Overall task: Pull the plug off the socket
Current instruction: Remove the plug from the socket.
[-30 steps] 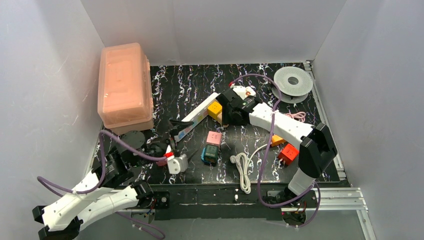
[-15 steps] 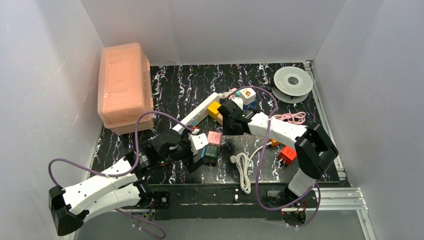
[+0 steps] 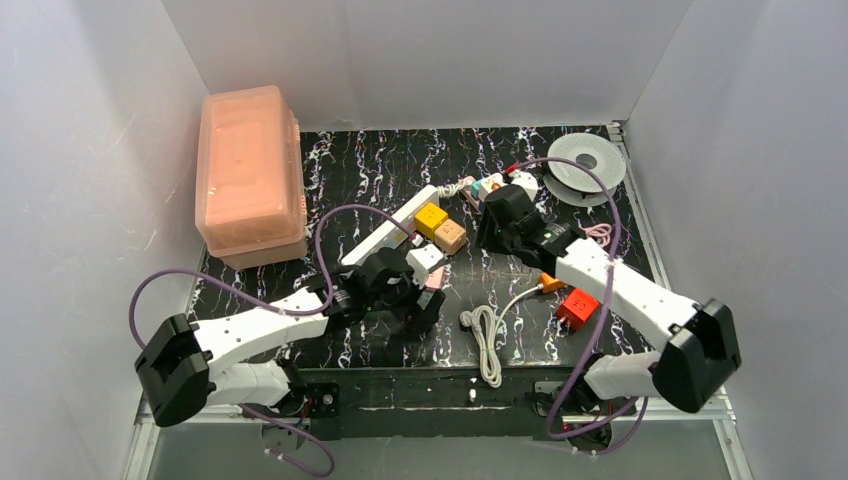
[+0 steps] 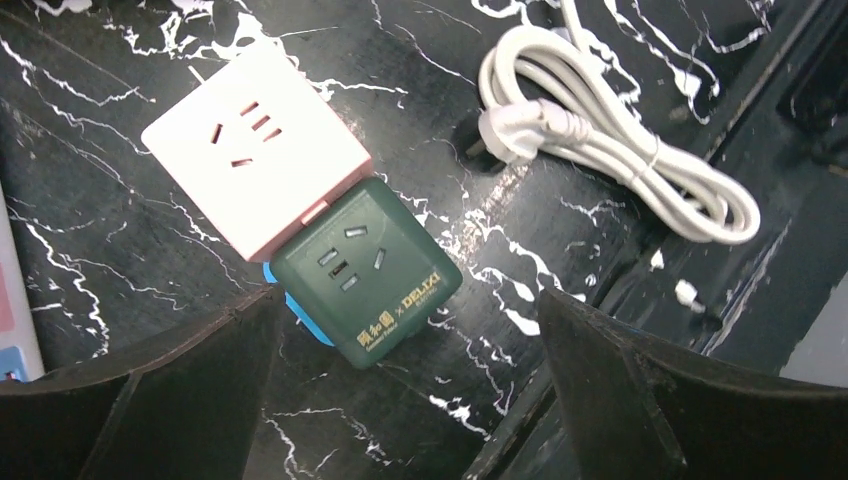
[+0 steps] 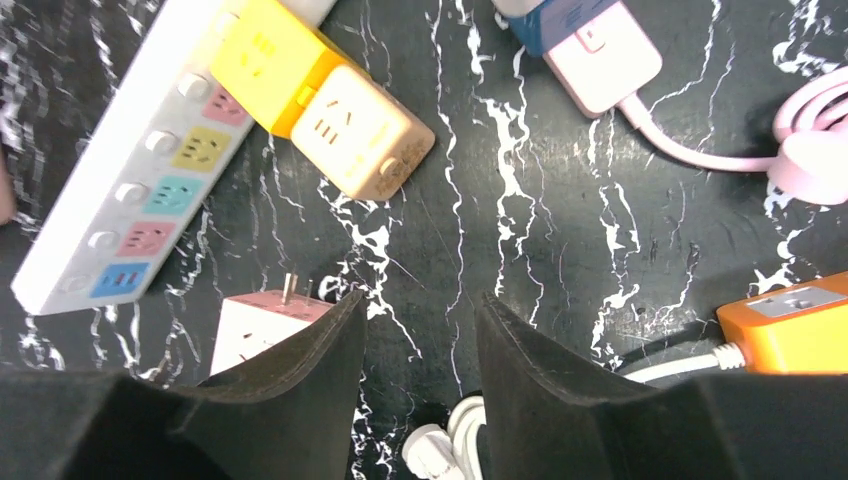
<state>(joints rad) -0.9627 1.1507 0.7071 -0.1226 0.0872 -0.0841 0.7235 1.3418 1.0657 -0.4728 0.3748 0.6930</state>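
Your left tool (image 4: 408,300), released and empty, hangs over the green cube joined to the pink cube (image 4: 255,150).

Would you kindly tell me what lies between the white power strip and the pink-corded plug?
The right wrist view shows a yellow cube joined to a beige cube between the power strip and the pink plug, then bare tabletop.
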